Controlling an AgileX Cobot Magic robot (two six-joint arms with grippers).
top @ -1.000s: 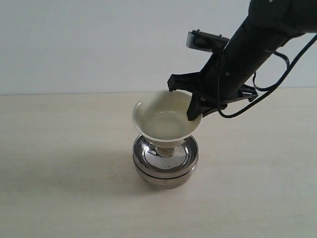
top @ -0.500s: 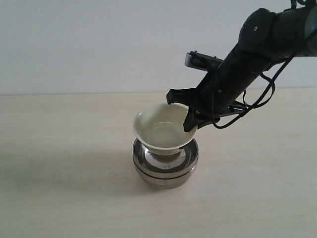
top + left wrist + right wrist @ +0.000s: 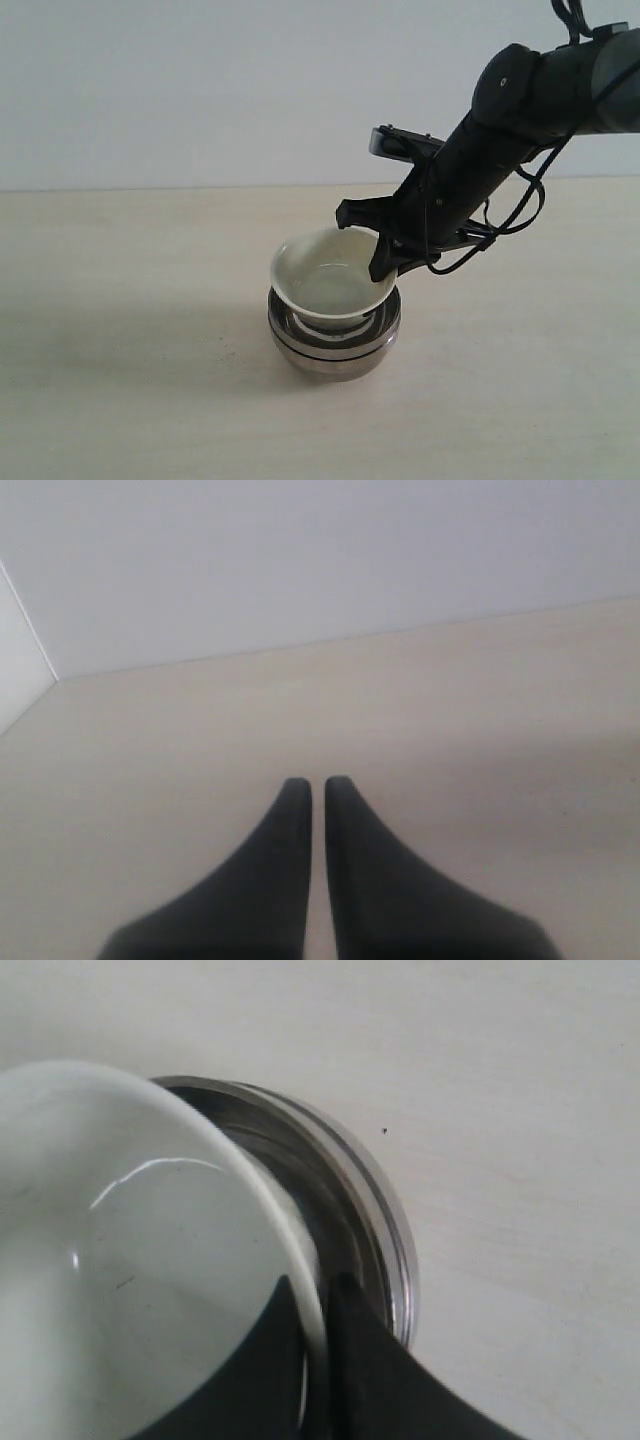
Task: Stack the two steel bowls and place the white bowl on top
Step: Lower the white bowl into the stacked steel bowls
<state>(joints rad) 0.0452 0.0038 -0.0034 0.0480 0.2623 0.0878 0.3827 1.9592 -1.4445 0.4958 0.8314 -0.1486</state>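
Observation:
The two steel bowls (image 3: pixel 333 345) stand nested in one stack at the middle of the table, also seen as a shiny rim, the steel bowls (image 3: pixel 375 1210), in the right wrist view. The white bowl (image 3: pixel 330 278) sits low inside the top steel bowl, slightly tilted; the white bowl (image 3: pixel 130 1260) fills much of the right wrist view. My right gripper (image 3: pixel 385 258) is shut on the white bowl's right rim, one finger inside and one outside; the right gripper (image 3: pixel 318 1295) pinches the rim. My left gripper (image 3: pixel 317 785) hovers over bare table, shut and empty, out of the exterior view.
The pale wooden table (image 3: pixel 120 300) runs back to a white wall (image 3: pixel 200 90). The right arm (image 3: pixel 520 100) with its cables slants down from the upper right over the table's right half.
The right gripper has lowered the white bowl from above the steel stack down into the top steel bowl. The arm has dropped with it. The steel bowls have not moved.

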